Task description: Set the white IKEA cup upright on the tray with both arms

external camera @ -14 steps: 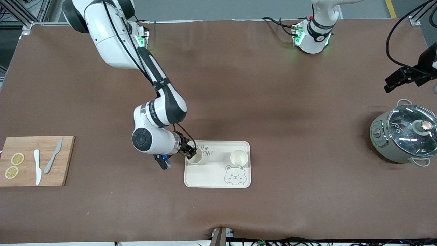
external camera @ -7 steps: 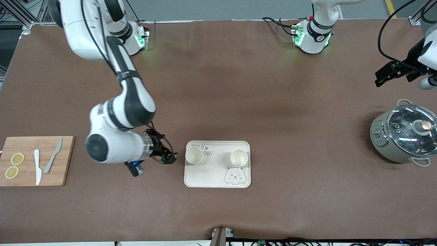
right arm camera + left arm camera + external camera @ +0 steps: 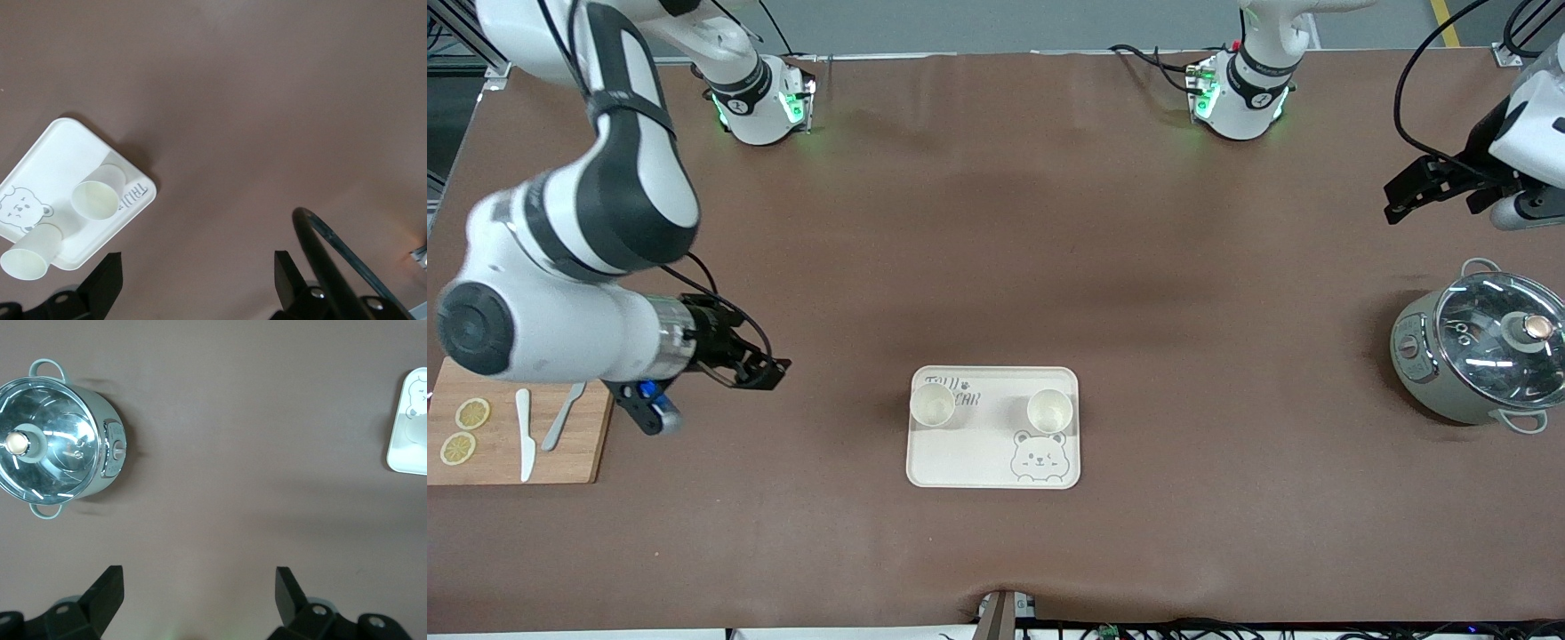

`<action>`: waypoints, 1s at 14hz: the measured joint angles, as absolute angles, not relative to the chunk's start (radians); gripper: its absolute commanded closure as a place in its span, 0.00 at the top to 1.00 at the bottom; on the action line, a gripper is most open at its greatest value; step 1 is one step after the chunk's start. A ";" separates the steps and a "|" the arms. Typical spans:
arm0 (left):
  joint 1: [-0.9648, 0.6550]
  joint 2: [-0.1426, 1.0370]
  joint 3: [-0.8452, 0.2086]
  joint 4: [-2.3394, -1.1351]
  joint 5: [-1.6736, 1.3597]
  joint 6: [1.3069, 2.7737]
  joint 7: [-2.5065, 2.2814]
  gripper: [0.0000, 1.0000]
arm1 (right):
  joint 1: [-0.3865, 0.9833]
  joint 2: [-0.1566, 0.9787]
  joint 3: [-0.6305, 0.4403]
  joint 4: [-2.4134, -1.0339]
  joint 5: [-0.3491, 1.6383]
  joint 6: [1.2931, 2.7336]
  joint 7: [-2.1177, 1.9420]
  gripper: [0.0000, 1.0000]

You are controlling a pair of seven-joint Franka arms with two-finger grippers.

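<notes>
The cream tray (image 3: 969,453) with a bear drawing lies mid-table, near the front camera. Two white cups stand upright on it: one (image 3: 932,404) toward the right arm's end, one (image 3: 1049,410) toward the left arm's end. Both cups (image 3: 98,194) (image 3: 30,252) and the tray (image 3: 60,150) show in the right wrist view. My right gripper (image 3: 769,372) is open and empty, raised over bare table between the tray and the cutting board. My left gripper (image 3: 1400,200) is open and empty, raised over the table beside the pot. The tray's edge (image 3: 403,447) shows in the left wrist view.
A grey-green pot (image 3: 1480,351) with a glass lid stands at the left arm's end; it also shows in the left wrist view (image 3: 57,450). A wooden cutting board (image 3: 489,462) with two knives and lemon slices lies at the right arm's end.
My right gripper let go of the cup on the tray, opened, and drew back toward the cutting board, rising. My left gripper shifted slightly toward the table's middle.
</notes>
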State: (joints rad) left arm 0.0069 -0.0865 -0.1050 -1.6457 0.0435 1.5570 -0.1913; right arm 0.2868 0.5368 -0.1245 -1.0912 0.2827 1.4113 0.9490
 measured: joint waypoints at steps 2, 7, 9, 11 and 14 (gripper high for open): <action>0.006 -0.083 -0.105 -1.646 0.044 1.557 -0.192 1.00 | 0.284 0.465 -0.124 -1.149 0.223 1.409 0.904 1.00; 0.006 -0.075 -0.105 -1.646 0.044 1.558 -0.192 1.00 | 0.268 0.226 -0.126 -1.373 0.153 1.437 0.740 1.00; 0.006 -0.075 -0.105 -1.645 0.044 1.557 -0.192 1.00 | 0.265 0.105 -0.126 -1.523 0.130 1.503 0.665 1.00; 0.006 -0.075 -0.105 -1.645 0.044 1.554 -0.192 1.00 | 0.248 0.019 -0.126 -1.632 0.094 1.540 0.543 1.00; 0.007 -0.078 -0.104 -1.642 0.044 1.537 -0.192 1.00 | 0.150 -0.018 -0.128 -1.660 0.082 1.542 0.266 1.00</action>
